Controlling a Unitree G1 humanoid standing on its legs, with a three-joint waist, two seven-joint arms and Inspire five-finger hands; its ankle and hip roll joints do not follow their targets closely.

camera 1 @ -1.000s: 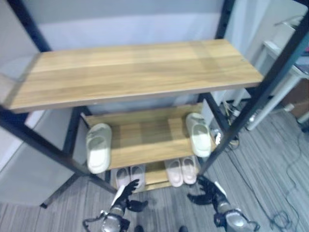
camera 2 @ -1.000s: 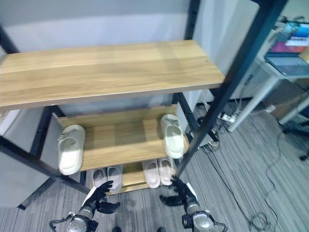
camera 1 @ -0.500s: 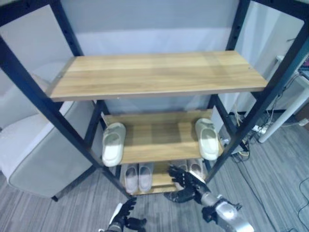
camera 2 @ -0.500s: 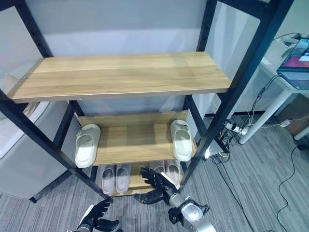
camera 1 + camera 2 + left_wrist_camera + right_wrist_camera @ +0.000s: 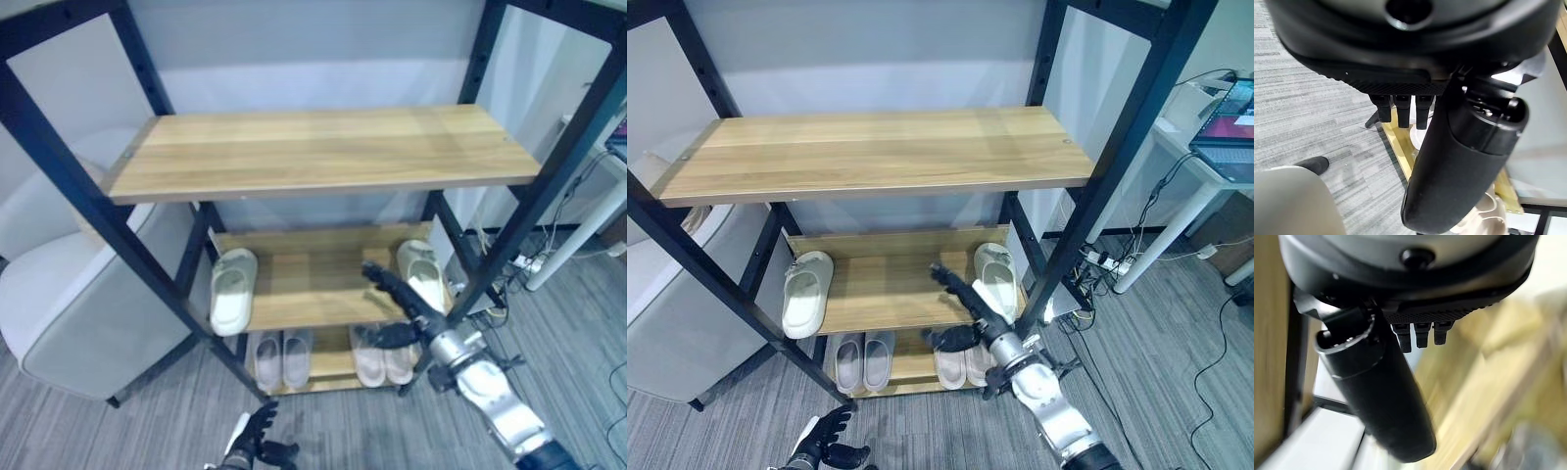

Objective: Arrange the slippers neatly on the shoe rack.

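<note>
No legible writing anywhere on the shoe rack [image 5: 323, 147]. Right hand [image 5: 965, 304] now raised from the floor to the middle shelf [image 5: 892, 284], fingers spread and holding nothing, just beside the right white slipper [image 5: 996, 276]; left white slipper [image 5: 806, 292] at the shelf's far left end. Left hand [image 5: 823, 446] low over the floor, fingers relaxed and holding nothing; two pinkish pairs [image 5: 862, 357] on the bottom shelf.

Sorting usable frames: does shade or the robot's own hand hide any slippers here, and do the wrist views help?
Right eye view: the top shelf shades the back of the middle shelf, yet the left white slipper and the right white slipper read plainly. The open right hand overlaps the right pink pair.
Left wrist view: the left hand blocks most.
Right wrist view: a wood shelf shows past the hand.
</note>
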